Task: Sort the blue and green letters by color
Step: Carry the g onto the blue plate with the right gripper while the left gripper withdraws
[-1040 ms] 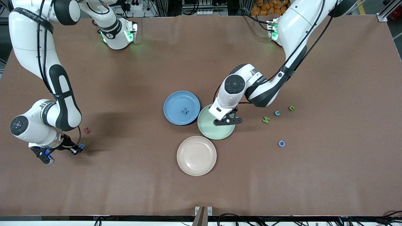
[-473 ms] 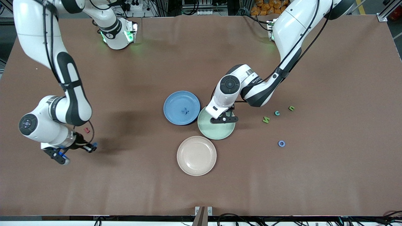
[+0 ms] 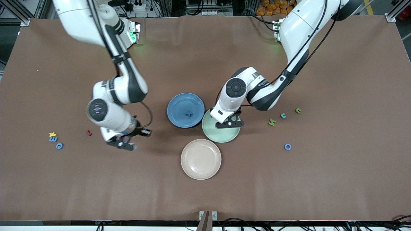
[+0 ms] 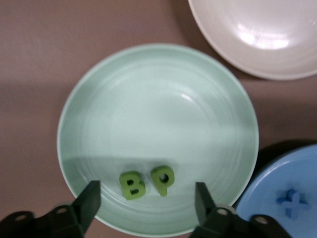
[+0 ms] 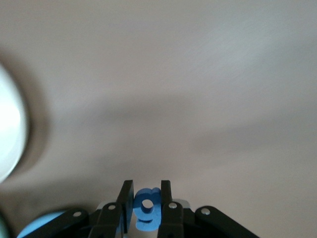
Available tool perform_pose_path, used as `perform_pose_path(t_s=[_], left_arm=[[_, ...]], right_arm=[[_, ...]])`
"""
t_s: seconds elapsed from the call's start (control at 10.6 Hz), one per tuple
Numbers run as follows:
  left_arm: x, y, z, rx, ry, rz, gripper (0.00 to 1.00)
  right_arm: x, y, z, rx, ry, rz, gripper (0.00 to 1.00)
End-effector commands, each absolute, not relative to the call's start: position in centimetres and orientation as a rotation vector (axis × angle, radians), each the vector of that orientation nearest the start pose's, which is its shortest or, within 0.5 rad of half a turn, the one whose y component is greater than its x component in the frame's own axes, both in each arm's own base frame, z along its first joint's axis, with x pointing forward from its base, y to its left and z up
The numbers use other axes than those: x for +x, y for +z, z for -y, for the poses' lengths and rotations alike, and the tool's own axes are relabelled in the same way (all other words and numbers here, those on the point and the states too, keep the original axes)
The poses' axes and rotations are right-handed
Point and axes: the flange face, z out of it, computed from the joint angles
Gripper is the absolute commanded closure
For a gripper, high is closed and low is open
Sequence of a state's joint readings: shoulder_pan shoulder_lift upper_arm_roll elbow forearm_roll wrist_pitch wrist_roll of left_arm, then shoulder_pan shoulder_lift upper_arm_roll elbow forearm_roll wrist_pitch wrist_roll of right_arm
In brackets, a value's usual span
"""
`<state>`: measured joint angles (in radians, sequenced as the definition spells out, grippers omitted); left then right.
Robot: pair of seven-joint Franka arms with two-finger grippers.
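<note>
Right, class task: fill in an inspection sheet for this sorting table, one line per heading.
Surface: brown table.
Job's things: green B and P in green plate; blue cross in blue plate; blue letters and green letters loose.
Clutter: yellow letter, red letter, teal letter, beige plate.
Grippers: left tool open over green plate; right tool shut on blue g.
Cables: along both arms.
Surroundings: orange items, equipment and cables beyond the table.
</note>
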<state>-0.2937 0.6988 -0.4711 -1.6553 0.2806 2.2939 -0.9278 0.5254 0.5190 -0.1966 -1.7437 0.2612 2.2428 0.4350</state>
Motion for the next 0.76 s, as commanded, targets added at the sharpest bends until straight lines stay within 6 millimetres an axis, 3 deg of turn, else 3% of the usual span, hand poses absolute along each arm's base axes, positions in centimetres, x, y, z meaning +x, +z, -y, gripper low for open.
perform_pose_path(t_s=[0.0, 0.19, 0.28, 0.38, 0.47, 0.57, 0.66], left_arm=[[57.4, 28.6, 36.7, -3.165, 0.030, 0.003, 0.00], [59.6, 30.4, 31.7, -3.128, 0.043, -0.175, 0.00], [60.3, 30.1, 28.9, -3.104, 0.092, -0.225, 0.00], [60.9, 29.9, 26.4, -3.094, 0.114, -0.261, 0.00], [61.4, 29.0, 23.6, -3.091, 0.147, -0.264, 0.00], [61.4, 27.7, 21.1, -3.094, 0.199, -0.214, 0.00], [60.8, 27.0, 20.1, -3.097, 0.236, -0.192, 0.00]], right_arm=[[56.9, 28.4, -32.0, -3.040, 0.124, -0.217, 1.00], [53.3, 27.9, -37.6, -3.047, 0.148, -0.122, 1.00], [51.6, 27.7, -39.8, -3.049, 0.164, -0.067, 0.98], [49.7, 27.2, -42.0, -3.052, 0.187, -0.023, 0.89], [48.3, 26.7, -43.6, -3.049, 0.212, 0.000, 0.38], [48.3, 26.9, -43.6, -3.048, 0.212, -0.009, 0.00], [48.8, 27.1, -43.1, -3.046, 0.208, -0.009, 0.00]])
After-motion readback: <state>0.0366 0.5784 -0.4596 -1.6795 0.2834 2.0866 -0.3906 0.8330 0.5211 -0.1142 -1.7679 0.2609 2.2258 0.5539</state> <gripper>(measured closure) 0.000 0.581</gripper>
